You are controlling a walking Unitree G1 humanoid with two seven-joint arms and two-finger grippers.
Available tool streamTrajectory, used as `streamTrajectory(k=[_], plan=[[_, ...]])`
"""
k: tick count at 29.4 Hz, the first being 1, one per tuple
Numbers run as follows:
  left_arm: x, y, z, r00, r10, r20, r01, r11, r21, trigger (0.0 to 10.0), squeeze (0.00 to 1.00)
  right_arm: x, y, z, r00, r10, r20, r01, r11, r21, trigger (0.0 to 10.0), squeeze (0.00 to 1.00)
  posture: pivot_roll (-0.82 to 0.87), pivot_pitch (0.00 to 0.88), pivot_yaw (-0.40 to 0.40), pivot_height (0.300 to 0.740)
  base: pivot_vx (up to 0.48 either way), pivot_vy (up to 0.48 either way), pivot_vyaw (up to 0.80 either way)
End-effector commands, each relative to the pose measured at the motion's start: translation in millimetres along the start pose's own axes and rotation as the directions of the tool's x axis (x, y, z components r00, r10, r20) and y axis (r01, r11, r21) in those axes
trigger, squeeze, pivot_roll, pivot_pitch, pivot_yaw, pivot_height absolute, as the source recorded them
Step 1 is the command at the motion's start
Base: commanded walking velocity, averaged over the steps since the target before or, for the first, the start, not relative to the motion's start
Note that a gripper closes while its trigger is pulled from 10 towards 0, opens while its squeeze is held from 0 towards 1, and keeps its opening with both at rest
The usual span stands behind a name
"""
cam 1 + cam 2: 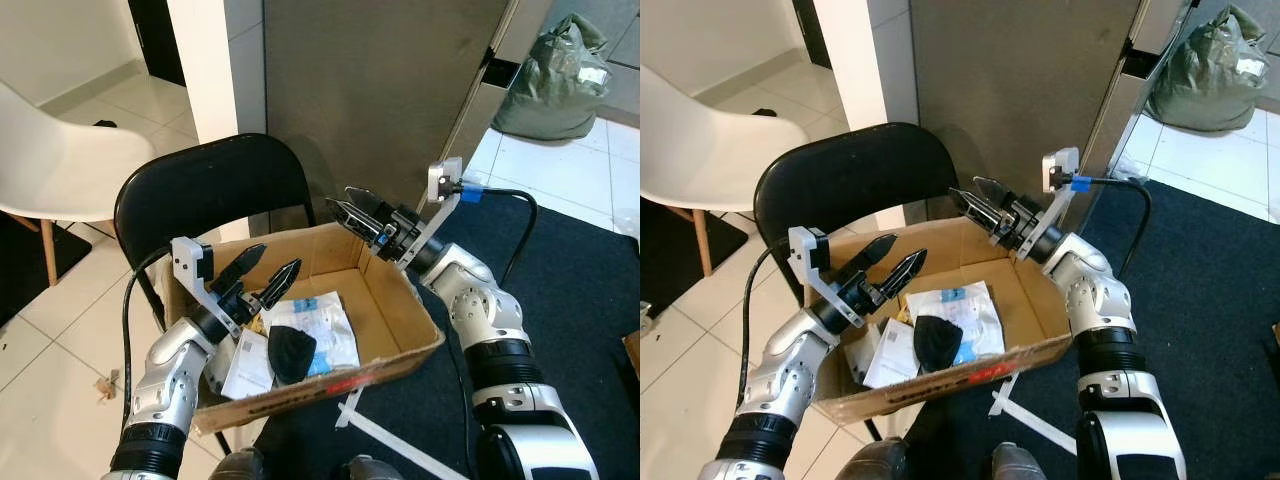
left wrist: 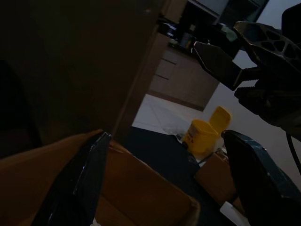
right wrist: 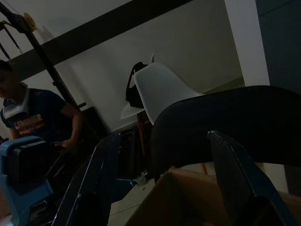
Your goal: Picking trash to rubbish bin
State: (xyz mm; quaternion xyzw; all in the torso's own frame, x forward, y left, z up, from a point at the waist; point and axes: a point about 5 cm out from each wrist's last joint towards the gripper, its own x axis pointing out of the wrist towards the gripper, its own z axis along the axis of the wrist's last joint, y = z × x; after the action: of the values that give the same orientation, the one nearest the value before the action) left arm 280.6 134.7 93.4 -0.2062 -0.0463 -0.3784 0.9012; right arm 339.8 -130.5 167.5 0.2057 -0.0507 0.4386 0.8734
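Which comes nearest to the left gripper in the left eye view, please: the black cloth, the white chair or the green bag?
From the left gripper:
1. Black cloth, just below it in the cardboard box.
2. White chair, to the robot's left.
3. Green bag, far right by the wall.

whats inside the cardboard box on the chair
Inside the cardboard box lie white printed papers with a crumpled black item on top. The left gripper covers the box's left part, so anything there is hidden.
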Motion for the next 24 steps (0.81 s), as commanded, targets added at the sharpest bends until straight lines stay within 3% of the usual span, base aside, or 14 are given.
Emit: streamTrajectory(k=[1, 24], plan=[[-1.0, -1.3, -1.2, 1.0, 0.0, -0.017, 0.0, 1.0, 0.003, 10.0, 0.0, -1.1, -1.0, -2.1, 1.0, -0.011, -0.011, 0.011, 1.0, 0.011, 10.0, 0.0, 0.04, 0.025, -0.029, 0.74, -0.375, 0.0, 0.0], [0.4, -1.7, -0.3, 1.0, -0.006, -0.021, 0.006, 1.0, 0.006, 9.6, 0.0, -0.2, -1.2, -1.9, 1.0, -0.015, -0.018, 0.015, 1.0, 0.002, 10.0, 0.0, 0.04, 0.029, -0.027, 0.74, -0.37, 0.0, 0.0]])
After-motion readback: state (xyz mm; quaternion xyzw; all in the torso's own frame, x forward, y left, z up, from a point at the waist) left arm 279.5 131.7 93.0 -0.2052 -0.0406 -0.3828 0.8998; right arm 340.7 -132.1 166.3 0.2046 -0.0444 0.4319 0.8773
